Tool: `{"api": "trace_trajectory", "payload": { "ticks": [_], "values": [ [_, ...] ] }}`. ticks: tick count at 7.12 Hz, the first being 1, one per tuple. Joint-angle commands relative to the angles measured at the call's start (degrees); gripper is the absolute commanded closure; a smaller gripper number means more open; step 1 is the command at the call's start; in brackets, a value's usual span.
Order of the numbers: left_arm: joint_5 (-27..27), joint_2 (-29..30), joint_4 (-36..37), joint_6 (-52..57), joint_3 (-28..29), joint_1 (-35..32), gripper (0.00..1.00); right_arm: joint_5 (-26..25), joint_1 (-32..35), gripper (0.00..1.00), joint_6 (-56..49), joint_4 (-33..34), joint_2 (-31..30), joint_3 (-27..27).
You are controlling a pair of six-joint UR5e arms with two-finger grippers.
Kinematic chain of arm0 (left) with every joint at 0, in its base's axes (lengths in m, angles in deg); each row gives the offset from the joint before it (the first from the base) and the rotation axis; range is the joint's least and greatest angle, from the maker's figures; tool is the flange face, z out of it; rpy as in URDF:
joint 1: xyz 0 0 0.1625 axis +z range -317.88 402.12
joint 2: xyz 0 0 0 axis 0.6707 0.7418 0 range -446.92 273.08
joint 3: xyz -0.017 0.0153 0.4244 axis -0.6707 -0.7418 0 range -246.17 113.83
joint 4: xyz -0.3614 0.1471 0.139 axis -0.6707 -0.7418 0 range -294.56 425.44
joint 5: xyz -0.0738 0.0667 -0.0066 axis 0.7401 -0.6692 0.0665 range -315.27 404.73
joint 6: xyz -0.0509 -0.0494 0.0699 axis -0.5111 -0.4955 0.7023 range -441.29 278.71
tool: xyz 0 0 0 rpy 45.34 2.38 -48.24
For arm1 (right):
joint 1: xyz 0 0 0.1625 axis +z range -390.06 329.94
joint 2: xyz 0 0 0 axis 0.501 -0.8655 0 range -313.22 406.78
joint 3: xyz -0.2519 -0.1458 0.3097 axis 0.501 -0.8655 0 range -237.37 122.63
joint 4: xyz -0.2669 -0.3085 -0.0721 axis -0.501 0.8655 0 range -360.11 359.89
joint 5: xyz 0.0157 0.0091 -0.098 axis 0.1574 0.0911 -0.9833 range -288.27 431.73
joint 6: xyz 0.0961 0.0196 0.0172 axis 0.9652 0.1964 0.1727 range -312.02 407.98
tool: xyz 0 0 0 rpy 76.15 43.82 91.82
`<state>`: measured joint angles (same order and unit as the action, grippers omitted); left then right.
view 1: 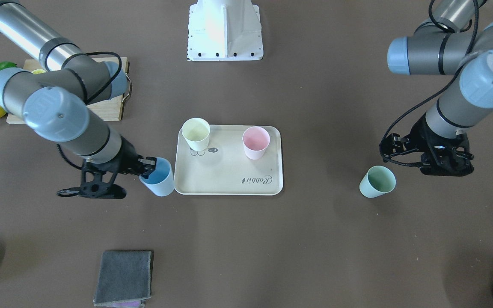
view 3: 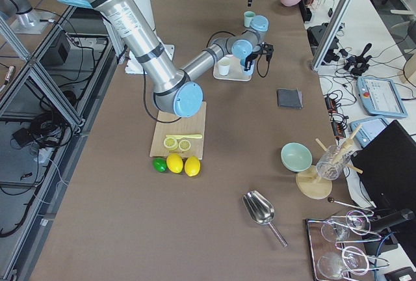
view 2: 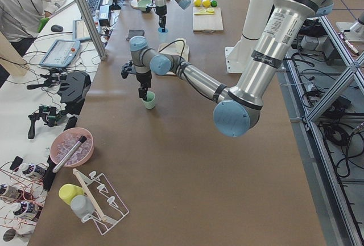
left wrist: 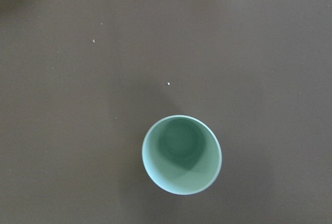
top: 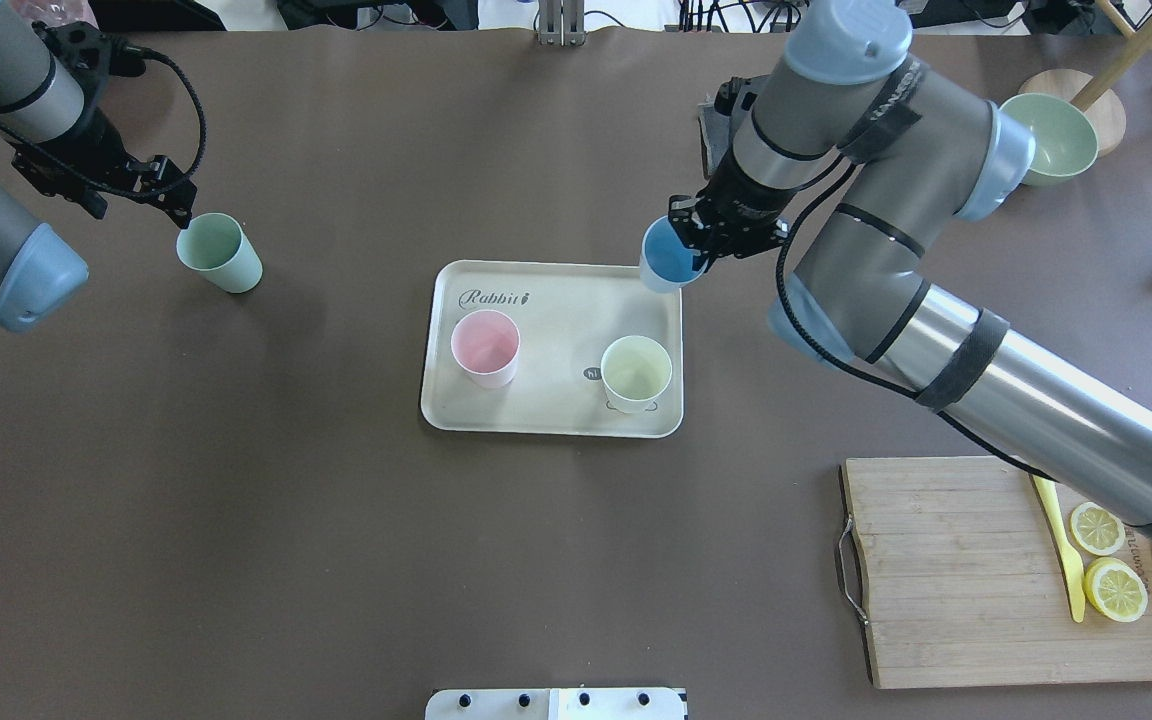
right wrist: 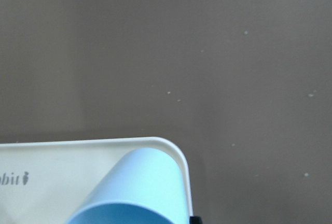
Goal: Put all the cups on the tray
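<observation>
Right gripper [view 1: 149, 167] clamped on the rim of the light blue cup [view 1: 160, 179], one finger inside the mouth, one outside. Cup hangs at a corner of the tray [view 1: 212, 175]: front camera puts it just off the short edge, overhead and wrist views put its base over the rounded corner. Seems lifted off the table [view 1: 298, 239]; height not readable

On the tray: pale yellow cup [view 1: 196, 133] upright at the end nearest the carried cup, on the drawing. Pink cup [view 1: 256, 142] upright toward the other end, well apart from it. Bare tray floor between them

Far side: mint green cup [view 1: 377, 181] upright on the table, well apart from the tray. Left gripper [top: 179, 205] just beside its rim; fingers apart or together, cannot tell, since the wrist view shows only the cup from above

Judgement: two of four placed, third at the edge, fourth not yet picked up

Risks:
- Set down here, the base could land on the raised rim, and the cup could tip or slide off outside.
- Lowering too early while crossing could catch the rim and shove the tray, jolting the pale yellow cup.
- Rim pinch on smooth tapered plastic is a thin hold; a swing could let it slip.
- Cup needs to go further inward before release
</observation>
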<state>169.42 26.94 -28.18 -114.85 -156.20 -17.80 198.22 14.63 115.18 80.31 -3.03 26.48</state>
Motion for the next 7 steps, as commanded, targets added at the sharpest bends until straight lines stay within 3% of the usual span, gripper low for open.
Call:
{"api": "trace_trajectory", "payload": {
  "ticks": [1,3,4,5,6,7],
  "values": [
    [0.12,-0.21,-6.40,-2.54,5.39,0.06,0.02,-4.13,-4.86,1.00,3.55,-0.35,1.56,-0.08],
    [0.21,0.05,-10.08,-6.93,6.79,1.63,0.02,-6.26,-6.02,1.00,3.72,-0.35,1.47,-0.44],
    [0.21,0.40,-11.05,-8.09,7.50,2.42,0.02,-6.34,-5.93,0.95,3.72,-0.35,1.47,-0.61],
    [0.12,0.32,-11.32,-8.36,7.59,3.04,0.15,-6.61,-5.41,0.01,3.03,-0.44,1.91,-0.61],
    [0.21,0.32,-11.33,-9.23,7.59,3.05,0.80,-5.13,-2.18,0.00,3.11,0.26,3.91,0.08],
    [0.30,0.40,-11.24,-9.59,7.51,3.05,1.00,-0.50,0.37,0.00,3.02,0.44,3.93,1.92]
  ]
}}
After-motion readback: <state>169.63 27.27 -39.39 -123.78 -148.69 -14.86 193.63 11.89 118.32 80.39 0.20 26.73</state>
